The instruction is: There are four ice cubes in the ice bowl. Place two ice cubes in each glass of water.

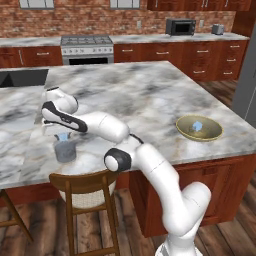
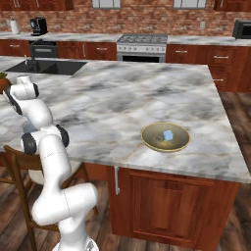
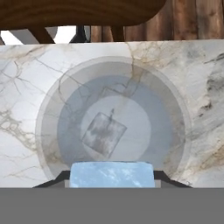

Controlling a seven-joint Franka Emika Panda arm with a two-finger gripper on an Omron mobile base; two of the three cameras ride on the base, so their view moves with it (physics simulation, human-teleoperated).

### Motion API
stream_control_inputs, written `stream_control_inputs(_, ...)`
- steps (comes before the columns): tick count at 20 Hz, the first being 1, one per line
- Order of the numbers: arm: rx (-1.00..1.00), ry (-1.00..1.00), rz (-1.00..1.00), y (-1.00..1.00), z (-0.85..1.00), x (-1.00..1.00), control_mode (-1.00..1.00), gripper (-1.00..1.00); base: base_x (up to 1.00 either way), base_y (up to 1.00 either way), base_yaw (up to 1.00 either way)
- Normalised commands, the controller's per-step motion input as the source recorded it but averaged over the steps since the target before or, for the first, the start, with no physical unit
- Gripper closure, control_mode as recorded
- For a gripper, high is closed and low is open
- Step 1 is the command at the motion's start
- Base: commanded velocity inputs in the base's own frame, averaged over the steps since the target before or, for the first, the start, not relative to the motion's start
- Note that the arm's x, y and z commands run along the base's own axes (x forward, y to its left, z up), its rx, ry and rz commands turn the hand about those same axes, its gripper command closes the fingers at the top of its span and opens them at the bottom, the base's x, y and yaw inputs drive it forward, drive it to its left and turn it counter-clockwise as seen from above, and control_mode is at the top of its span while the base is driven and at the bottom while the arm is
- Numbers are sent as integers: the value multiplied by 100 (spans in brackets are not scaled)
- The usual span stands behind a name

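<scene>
- On the left of the left base view I have the hand over a glass of water (image 1: 65,150) near the counter's (image 1: 150,95) front edge, above the wooden chair (image 1: 82,182).
- In the hand view I look straight down into that glass (image 3: 48,131); one ice cube (image 3: 104,134) already lies at its bottom.
- My gripper (image 3: 112,177) is clenched on another ice cube (image 3: 112,174), right over the glass mouth.
- Far to the right, the ice bowl (image 1: 186,131) holds two remaining cubes (image 1: 198,125), as far as I can tell.
- I judge I'm about to finish the first glass; the second glass, which I can't locate here, is left to fill.
</scene>
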Motion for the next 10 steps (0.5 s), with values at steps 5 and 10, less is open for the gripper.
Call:
stream_control_inputs(5,0,-25,-5,-1,-14,-30,-100,100,0,0,0)
stream_control_inputs(10,4,-46,-11,-6,14,-21,-100,100,0,0,0)
